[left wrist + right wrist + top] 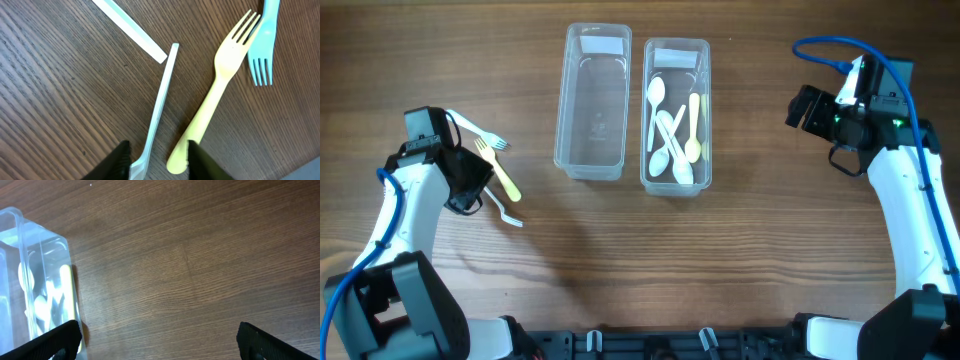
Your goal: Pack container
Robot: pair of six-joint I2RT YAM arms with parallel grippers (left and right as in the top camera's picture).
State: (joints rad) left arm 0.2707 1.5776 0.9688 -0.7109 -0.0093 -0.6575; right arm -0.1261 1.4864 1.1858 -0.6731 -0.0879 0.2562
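An empty clear container (592, 100) stands next to a clear container (675, 115) that holds several white and pale yellow spoons. A yellow fork (500, 172), a white fork (480, 130) and another white utensil (507, 215) lie on the table at the left. My left gripper (470, 188) is low over them. In the left wrist view it (159, 162) is open, with its fingers on either side of the white utensil's handle (159, 105) and the handle end of the yellow fork (220, 85). My right gripper (802, 108) is wide open and empty (157, 342), to the right of the spoon container (45, 280).
A pale blue-white fork (262, 45) and a further white handle (130, 30) lie just beyond the left gripper. Bare wooden table lies between the containers and the right arm.
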